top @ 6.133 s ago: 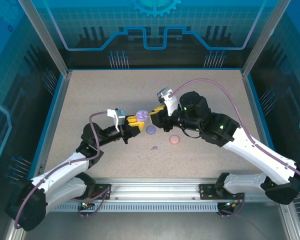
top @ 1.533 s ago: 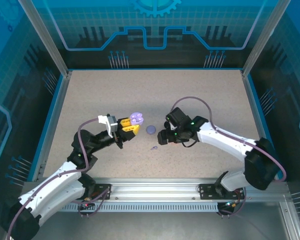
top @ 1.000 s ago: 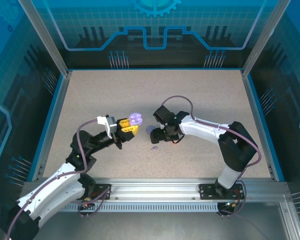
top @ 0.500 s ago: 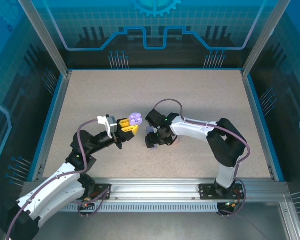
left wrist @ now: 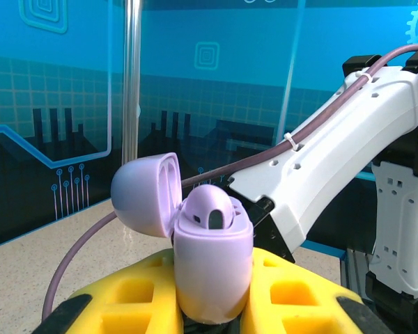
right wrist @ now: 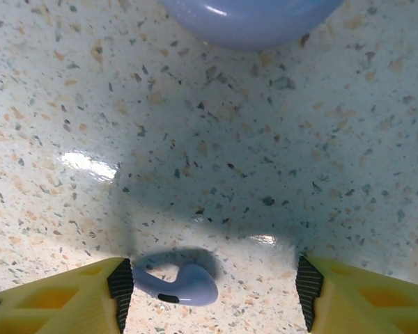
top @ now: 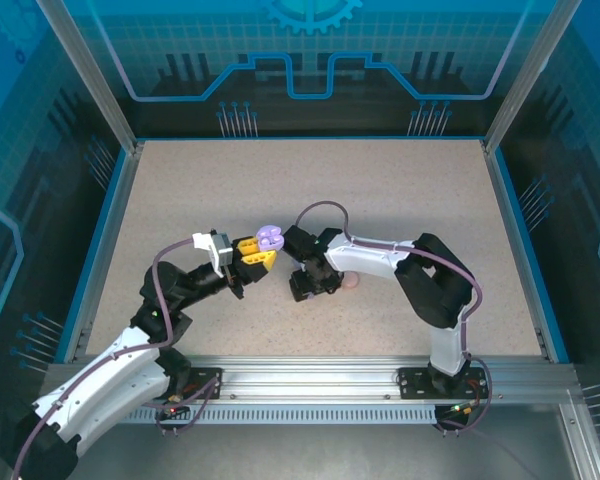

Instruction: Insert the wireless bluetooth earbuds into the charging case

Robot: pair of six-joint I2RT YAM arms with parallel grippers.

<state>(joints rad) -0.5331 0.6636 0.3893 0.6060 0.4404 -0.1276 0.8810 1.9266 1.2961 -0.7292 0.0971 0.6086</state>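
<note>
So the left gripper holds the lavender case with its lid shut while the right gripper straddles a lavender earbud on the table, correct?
No: the lid of the lavender case stands open, as the left wrist view shows. The rest is right.

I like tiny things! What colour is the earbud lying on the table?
The earbud is lavender; the right wrist view shows it best.

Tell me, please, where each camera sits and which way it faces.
Top external: above and behind the bases, looking down on the table; both arms, left gripper, right gripper.
Left wrist: looks level past its yellow fingers, shut on the open lavender case, towards the right arm.
Right wrist: looks straight down between its open fingers at a lavender earbud.
Shared: top and left wrist both show the case.
</note>
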